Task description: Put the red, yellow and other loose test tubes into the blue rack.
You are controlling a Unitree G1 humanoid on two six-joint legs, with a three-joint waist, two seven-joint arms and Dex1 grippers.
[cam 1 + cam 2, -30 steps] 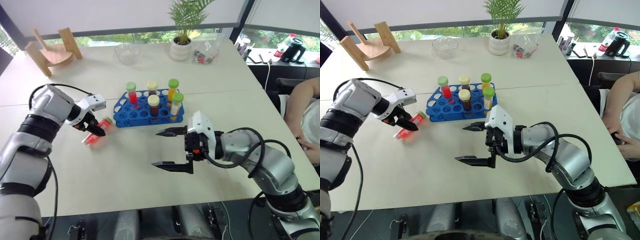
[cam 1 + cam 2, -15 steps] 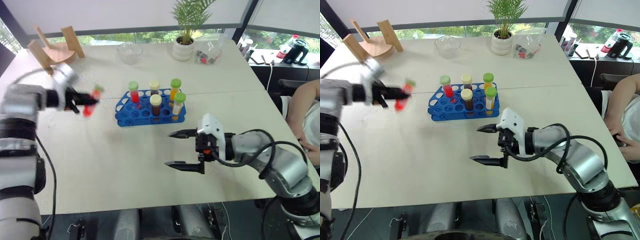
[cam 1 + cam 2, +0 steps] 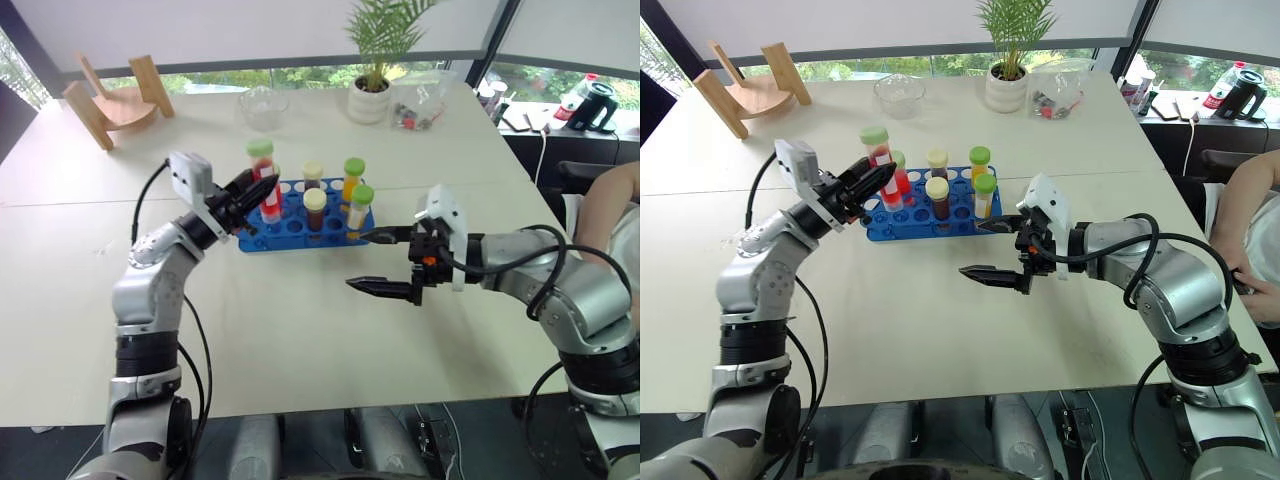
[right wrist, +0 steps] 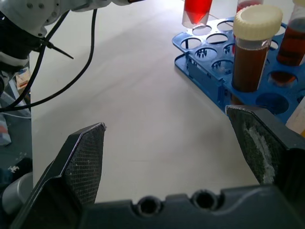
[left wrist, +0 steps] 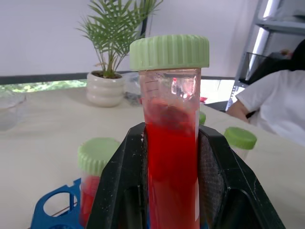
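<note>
My left gripper (image 3: 260, 187) is shut on a red test tube (image 3: 268, 196) with a pale green cap, held upright over the left end of the blue rack (image 3: 296, 232). The tube's tip (image 4: 195, 12) hangs just above the rack's holes. Standing in the rack are another red tube (image 5: 96, 160), two brown tubes with cream caps (image 3: 314, 208), an orange tube (image 3: 349, 176) and a yellow tube (image 3: 360, 206). My right gripper (image 3: 357, 261) stands open just right of the rack, above the table, holding nothing.
A wooden stand (image 3: 110, 100) sits at the far left, with a glass bowl (image 3: 262, 105), a potted plant (image 3: 372, 90) and a clear bag (image 3: 415, 105) along the far edge. A seated person (image 3: 612, 225) is at the right edge.
My left arm has lifted the red tube from low at the table's left, swung it right and turned it upright over the rack. The right gripper drifted right, still open.
</note>
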